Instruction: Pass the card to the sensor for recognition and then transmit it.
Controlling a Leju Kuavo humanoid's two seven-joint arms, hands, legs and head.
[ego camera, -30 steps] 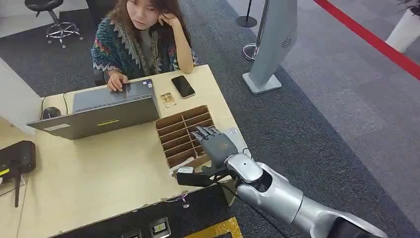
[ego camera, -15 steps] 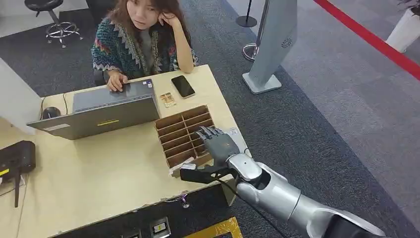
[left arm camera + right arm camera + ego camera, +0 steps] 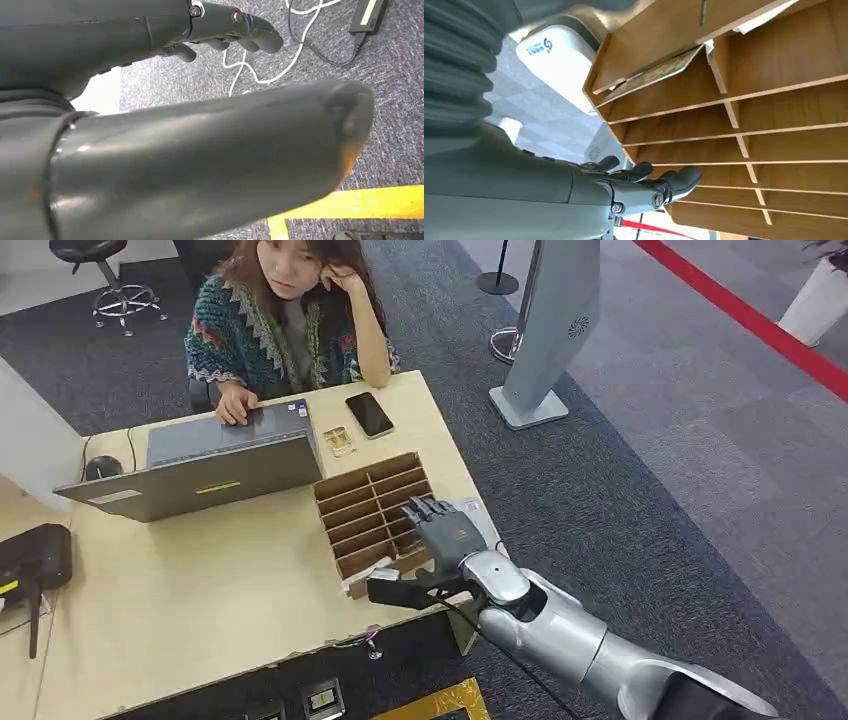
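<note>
On the left of the counter (image 3: 200,590) lies an open laptop (image 3: 200,465); further right the wooden slotted rack (image 3: 370,510) is reached by the right hand (image 3: 445,532), fingers (image 3: 674,180) spread and empty. A card (image 3: 654,75) is seen wedged in one slot in the right wrist view. The fingers should be guided squarely onto that card's edge. The left hand (image 3: 220,25) hangs loosely curled, holding nothing.

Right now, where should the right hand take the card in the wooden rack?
Probably by the card's free long edge, coming from the rack's open top: it leans slanted in an end slot, walls beside both faces. The right hand hovers over the rack.
</note>
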